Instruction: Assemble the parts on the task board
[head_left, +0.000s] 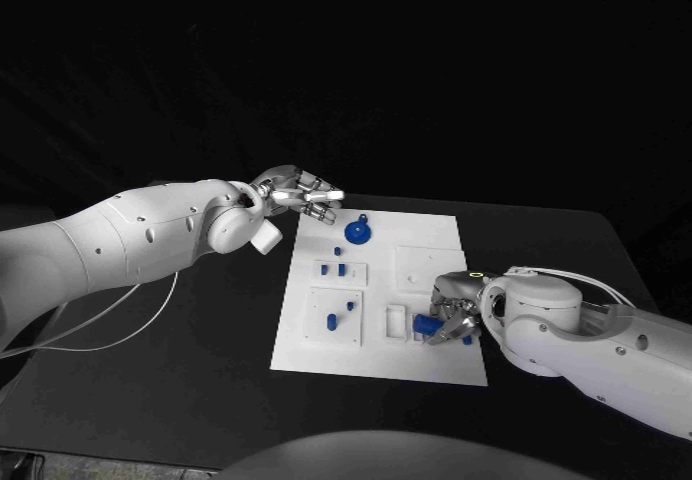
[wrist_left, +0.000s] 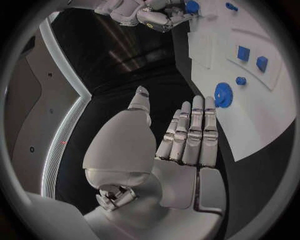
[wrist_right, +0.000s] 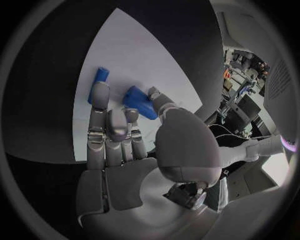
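We see the white task board (head_left: 378, 345) lying in the middle of the black table (head_left: 173, 400), with the robot's two hands at opposite ends of it. The right hand (head_left: 450, 318) is raised over the board's near right part, and in the right wrist view its fingertips (wrist_right: 100, 92) and thumb touch two blue pieces — a blue block (wrist_right: 140, 102) beside the thumb and a slimmer blue part (wrist_right: 98, 84) under one finger. How firmly it pinches the block we cannot tell. We judge the hand is carrying the block above the board. The left hand (head_left: 296, 195) hovers off the board's far left corner, near the blue gear (head_left: 358, 233); its fingers (wrist_left: 194, 132) lie straight and side by side, with nothing held — apparently parked clear of the work. Other small blue parts (head_left: 336, 270) lie or stand in the raised panels on the board's left side, so we judge the assembly to be partway done.
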